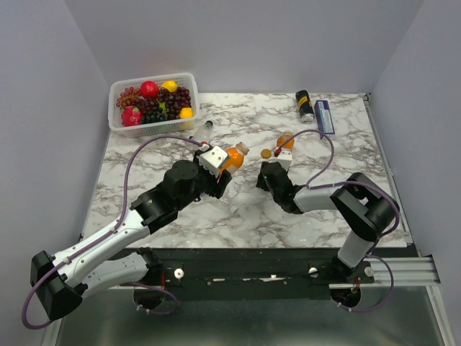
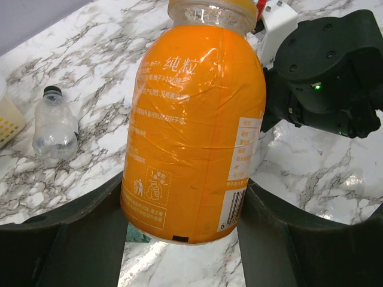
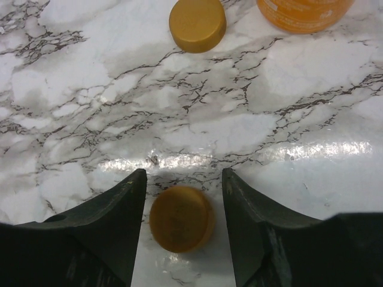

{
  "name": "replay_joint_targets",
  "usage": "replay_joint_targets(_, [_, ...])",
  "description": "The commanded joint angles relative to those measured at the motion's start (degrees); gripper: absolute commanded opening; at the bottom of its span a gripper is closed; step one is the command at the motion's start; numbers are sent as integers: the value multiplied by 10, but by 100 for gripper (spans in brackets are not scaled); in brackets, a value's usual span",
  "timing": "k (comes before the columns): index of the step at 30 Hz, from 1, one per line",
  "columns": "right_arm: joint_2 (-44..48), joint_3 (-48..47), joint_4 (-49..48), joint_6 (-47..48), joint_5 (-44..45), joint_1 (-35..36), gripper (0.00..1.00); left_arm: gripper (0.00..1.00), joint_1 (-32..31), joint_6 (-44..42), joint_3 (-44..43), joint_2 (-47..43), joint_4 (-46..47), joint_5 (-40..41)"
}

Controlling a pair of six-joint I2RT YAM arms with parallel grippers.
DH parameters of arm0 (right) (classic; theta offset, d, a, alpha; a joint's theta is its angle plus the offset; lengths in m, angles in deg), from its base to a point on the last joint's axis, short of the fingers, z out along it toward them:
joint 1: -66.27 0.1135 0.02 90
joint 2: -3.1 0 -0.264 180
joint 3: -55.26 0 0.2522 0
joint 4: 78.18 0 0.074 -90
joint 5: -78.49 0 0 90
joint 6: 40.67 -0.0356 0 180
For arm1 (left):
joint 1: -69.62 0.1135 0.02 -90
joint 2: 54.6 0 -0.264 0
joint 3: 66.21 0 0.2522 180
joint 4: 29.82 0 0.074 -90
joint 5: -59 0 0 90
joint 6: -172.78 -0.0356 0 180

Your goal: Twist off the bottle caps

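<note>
My left gripper (image 2: 185, 200) is shut on an orange juice bottle (image 2: 194, 119), held tilted above the table; its neck (image 1: 243, 148) shows no cap. My right gripper (image 3: 182, 179) stands open just over the marble, and a loose orange cap (image 3: 181, 218) lies between its fingers with a gap on each side. A second orange cap (image 3: 197, 24) rests on the table beyond it. Right of that cap stands another orange bottle (image 1: 286, 139). A clear bottle (image 2: 55, 128) with a dark cap (image 2: 52, 91) lies at the left.
A white basket (image 1: 115, 119) of fruit sits at the back left. A black can (image 1: 304, 105) and a blue box (image 1: 324, 115) lie at the back right. The two grippers are close together in the middle of the table (image 1: 338, 162).
</note>
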Motion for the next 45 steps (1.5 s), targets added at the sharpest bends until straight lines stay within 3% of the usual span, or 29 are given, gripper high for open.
replay_joint_targets(1, [-30, -15, 74, -26, 46, 5, 64, 34, 2, 1, -5, -2, 7, -15])
replay_joint_targets(7, [-17, -4, 71, -26, 39, 7, 70, 34, 2, 2, -5, -2, 6, -16])
replay_joint_targets(11, [38, 12, 58, 3, 13, 9, 73, 34, 2, 1, -5, 0, 6, -19])
replay_joint_targets(15, [156, 10, 80, 74, -77, 9, 75, 34, 2, 0, -6, 2, 6, -39])
replay_joint_targets(18, [228, -5, 149, 85, -136, 8, 75, 34, 2, -5, -6, 5, 6, -73])
replay_joint_targets(22, [365, -35, 242, 79, -246, -24, 78, 34, 2, -4, -6, 12, 13, -126])
replay_joint_targets(24, [406, -50, 280, 75, -329, -51, 82, 34, 1, -3, -9, 19, 13, -158])
replay_joint_targets(29, [498, -83, 326, 57, -435, -87, 89, 34, 1, 1, -10, 19, 13, -173])
replay_joint_targets(36, [495, -107, 311, 11, -580, -88, 91, 34, -4, 0, -5, 12, 29, -258])
replay_joint_targets(45, [477, -76, 244, -13, -639, -88, 84, 34, -14, -4, -3, 9, 33, -272])
